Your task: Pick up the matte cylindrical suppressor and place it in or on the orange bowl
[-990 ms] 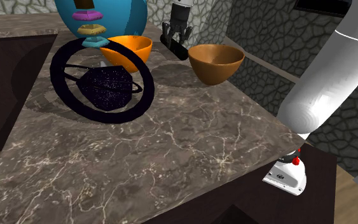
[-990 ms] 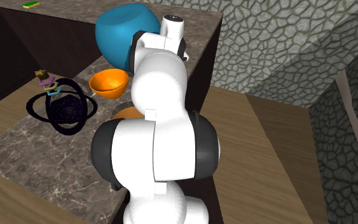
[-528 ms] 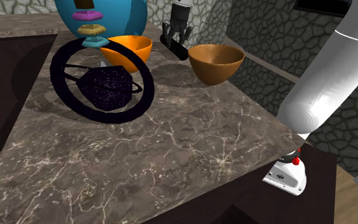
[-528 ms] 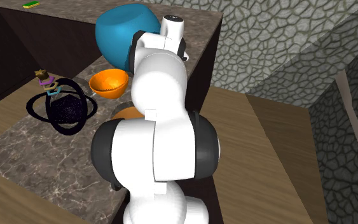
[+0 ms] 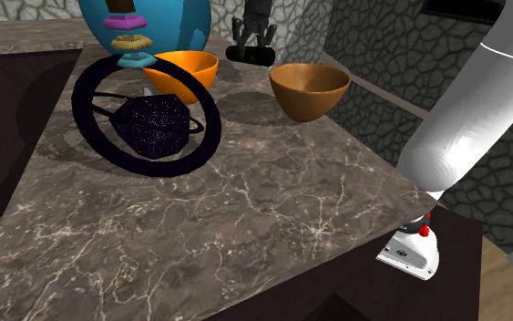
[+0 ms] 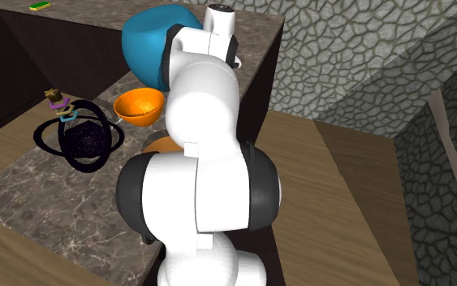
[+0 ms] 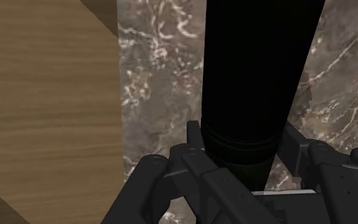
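Black suppressor [image 7: 260, 63] is squeezed tight between the two fingers of the gripper [image 7: 242, 153], lying flat and crossways under the hand. The orange bowl [image 5: 183, 68] sits lower, near the hand, off to one side.

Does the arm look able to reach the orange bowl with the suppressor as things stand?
Probably yes: the pincer, shut on the suppressor, hangs close beside the orange bowl, and nothing stands between them on the counter.
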You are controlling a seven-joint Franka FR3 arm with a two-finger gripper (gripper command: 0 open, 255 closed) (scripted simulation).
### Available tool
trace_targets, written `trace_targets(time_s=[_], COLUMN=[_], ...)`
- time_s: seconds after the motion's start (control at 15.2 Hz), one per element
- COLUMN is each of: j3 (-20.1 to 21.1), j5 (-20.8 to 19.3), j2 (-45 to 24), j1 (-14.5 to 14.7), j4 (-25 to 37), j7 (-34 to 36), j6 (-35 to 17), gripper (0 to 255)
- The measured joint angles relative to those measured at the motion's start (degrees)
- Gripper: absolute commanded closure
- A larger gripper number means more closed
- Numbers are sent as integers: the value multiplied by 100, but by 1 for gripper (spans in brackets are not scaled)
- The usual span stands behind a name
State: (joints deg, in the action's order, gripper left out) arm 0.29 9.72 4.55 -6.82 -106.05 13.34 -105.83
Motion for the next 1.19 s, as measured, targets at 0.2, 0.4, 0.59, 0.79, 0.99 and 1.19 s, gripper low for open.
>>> trace_targets(time_s=[0.2, 0.4, 0.59, 0.79, 0.99, 1.19], j3=[-2, -4, -12, -16, -19, -26], j5=[-11, -19, -26, -30, -34, -36], j2=[-23, -35, -56, -112, -179, -243], j1=[-1, -2, -9, -11, -14, -19], j4=[253, 487, 760, 1038, 1348, 1671], j7=[37, 72, 99, 131, 163, 195], j6=[227, 446, 697, 918, 1158, 1416], gripper=[255, 255, 255, 255, 255, 255])
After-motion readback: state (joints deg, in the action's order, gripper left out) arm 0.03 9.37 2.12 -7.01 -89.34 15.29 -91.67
